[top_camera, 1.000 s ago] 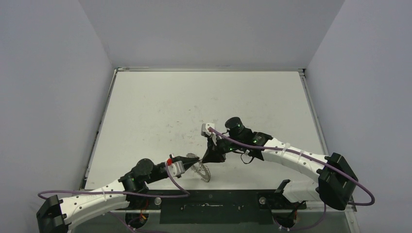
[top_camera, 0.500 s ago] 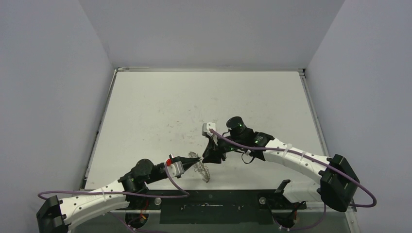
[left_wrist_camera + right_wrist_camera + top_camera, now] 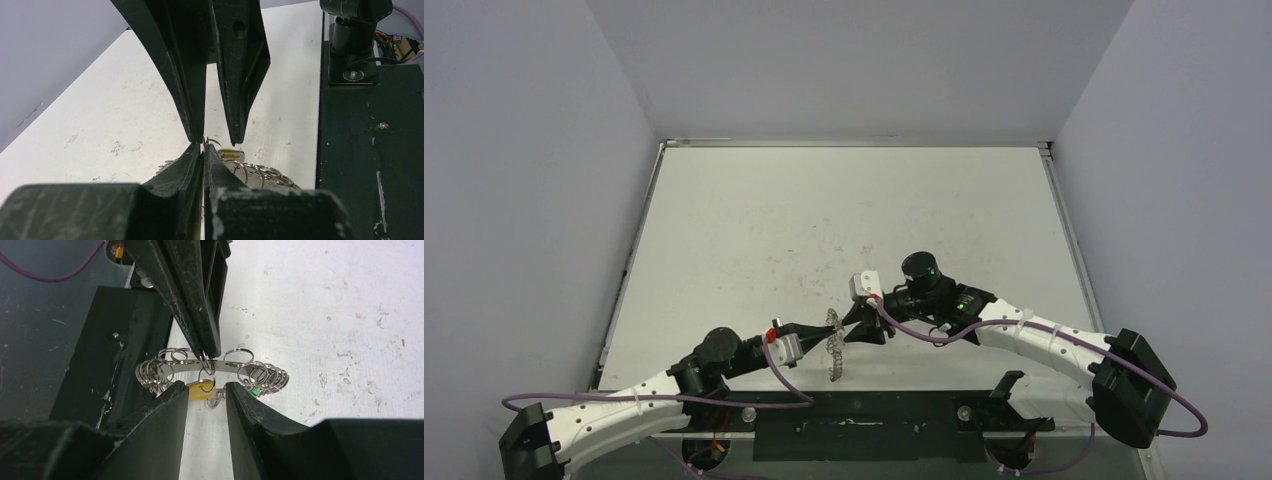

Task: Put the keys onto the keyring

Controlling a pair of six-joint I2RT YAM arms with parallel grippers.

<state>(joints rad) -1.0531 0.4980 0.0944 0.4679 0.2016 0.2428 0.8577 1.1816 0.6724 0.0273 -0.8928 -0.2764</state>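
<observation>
Our left claw point(image 3: 819, 330) pinches the keyring point(image 3: 832, 350) above the tabletop point(image 3: 824, 220), near its front edge. The keyring has turned edge-on, and our right claw point(image 3: 856, 328) has opened narrowly, straddling the yellow-headed key point(image 3: 201, 390).

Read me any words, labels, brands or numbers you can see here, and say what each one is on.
None: no view shows readable text.
The yellow key head, the keyring and the table bear no legible marking; the green key head is mostly hidden.

No text, label, brand, number or sign is legible in any view. The flat white desk point(image 3: 754, 230) shows only dark scuffs.
</observation>
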